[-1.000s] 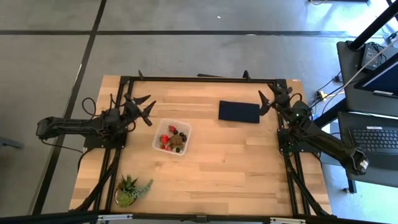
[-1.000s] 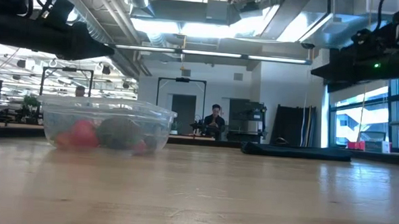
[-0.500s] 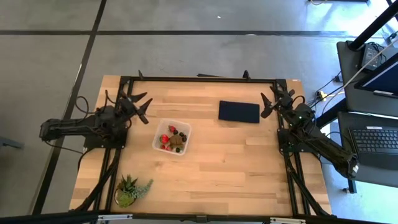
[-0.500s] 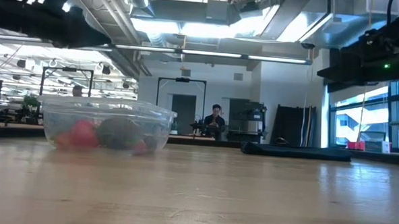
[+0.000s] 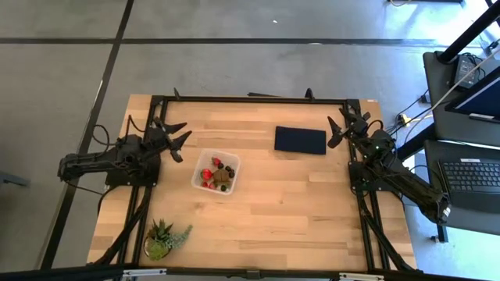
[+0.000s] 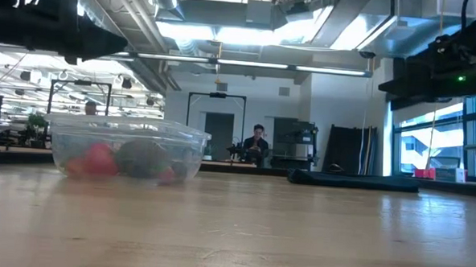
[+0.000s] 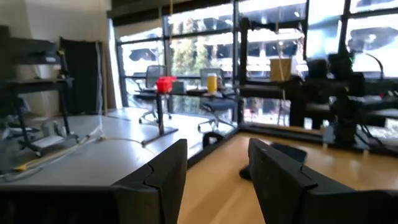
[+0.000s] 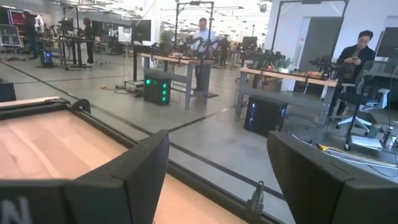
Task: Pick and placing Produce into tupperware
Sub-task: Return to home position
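The tupperware (image 5: 216, 172) sits on the table (image 5: 281, 211), left of centre, turned a little so its sides run askew to the table edges. It is squarish, so no long axis stands out. It is upright, mouth up. Inside lie the produce: red strawberries (image 5: 206, 174) on its left side, a brown kiwi (image 5: 223, 176) to their right, and dark berries (image 5: 229, 167) toward the far right corner. The kiwi is too small to tell which way it points. In the low view the tub shows a strawberry (image 6: 97, 158) touching the kiwi (image 6: 141, 157) behind its clear wall.

The left gripper (image 5: 182, 133) hovers near the tub's far left corner, apart from it, pointing right. Its fingers (image 7: 163, 177) are spread and hold nothing. The right gripper (image 5: 333, 131) hangs just beside the right end of a dark blue mat (image 5: 300, 140), fingers (image 8: 134, 180) wide apart, empty. A plant (image 5: 162, 238) stands at the near left corner.
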Controlling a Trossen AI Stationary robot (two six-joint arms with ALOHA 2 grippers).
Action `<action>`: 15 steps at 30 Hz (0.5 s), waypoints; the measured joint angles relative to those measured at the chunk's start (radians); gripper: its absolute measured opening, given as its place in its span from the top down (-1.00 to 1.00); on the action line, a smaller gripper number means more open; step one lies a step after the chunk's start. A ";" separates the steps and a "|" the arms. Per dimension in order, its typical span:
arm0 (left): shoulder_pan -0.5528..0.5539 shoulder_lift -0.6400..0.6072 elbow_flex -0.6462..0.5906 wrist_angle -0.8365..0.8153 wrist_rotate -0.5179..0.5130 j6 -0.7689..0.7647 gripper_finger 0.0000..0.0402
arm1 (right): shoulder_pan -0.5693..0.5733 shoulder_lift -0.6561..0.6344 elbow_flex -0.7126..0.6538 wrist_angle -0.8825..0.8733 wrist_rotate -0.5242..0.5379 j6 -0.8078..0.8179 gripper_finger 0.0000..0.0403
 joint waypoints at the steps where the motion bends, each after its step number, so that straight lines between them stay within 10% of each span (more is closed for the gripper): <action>1: 0.000 0.000 -0.008 0.001 0.008 0.000 0.18 | 0.000 0.000 0.000 0.000 0.000 -0.001 -0.36; 15: 0.000 0.000 -0.069 0.082 0.035 -0.017 0.19 | 0.000 0.000 0.000 -0.004 0.000 -0.002 -0.36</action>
